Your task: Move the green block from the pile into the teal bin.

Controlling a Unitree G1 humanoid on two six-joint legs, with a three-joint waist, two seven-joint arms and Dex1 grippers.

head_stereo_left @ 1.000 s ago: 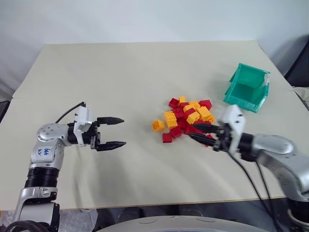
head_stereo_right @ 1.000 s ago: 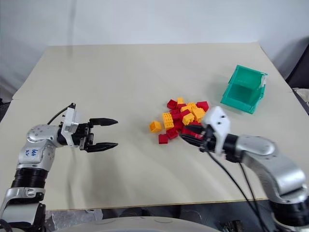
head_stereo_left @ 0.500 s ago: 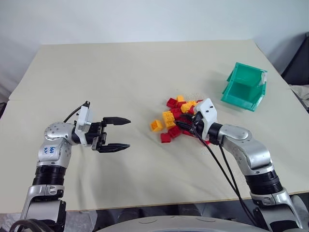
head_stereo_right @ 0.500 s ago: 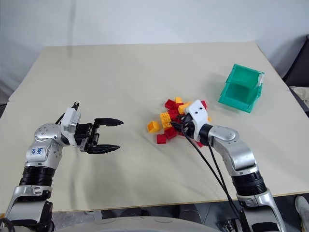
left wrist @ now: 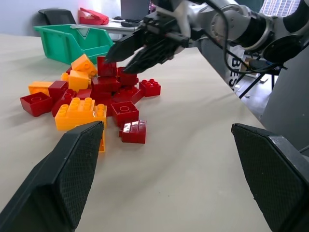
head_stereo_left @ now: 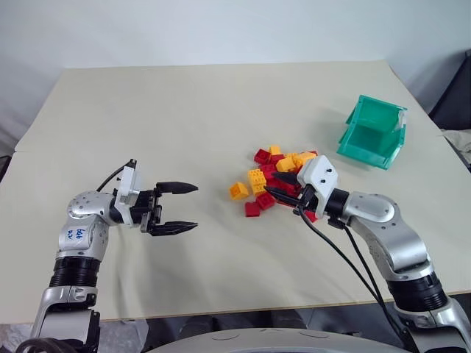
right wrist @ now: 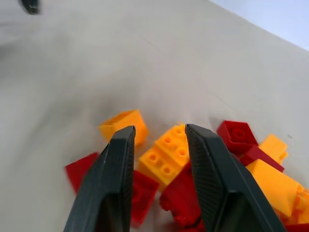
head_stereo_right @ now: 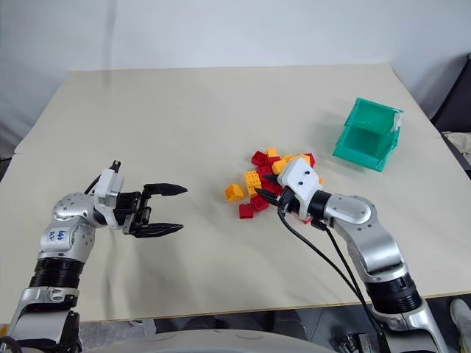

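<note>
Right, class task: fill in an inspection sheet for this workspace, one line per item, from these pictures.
Surface: beige table, bare apart from the items below.
Job's things: pile of red and yellow-orange bricks right of centre; teal bin far right, tilted, nothing seen inside; green block not seen.
Clutter: nothing seen.
Grippers: left gripper open, over bare table left of the pile; right gripper at the pile's near edge, fingers apart, nothing held.
Cables: black cables along the right arm.
Surroundings: pale wall behind.
</note>
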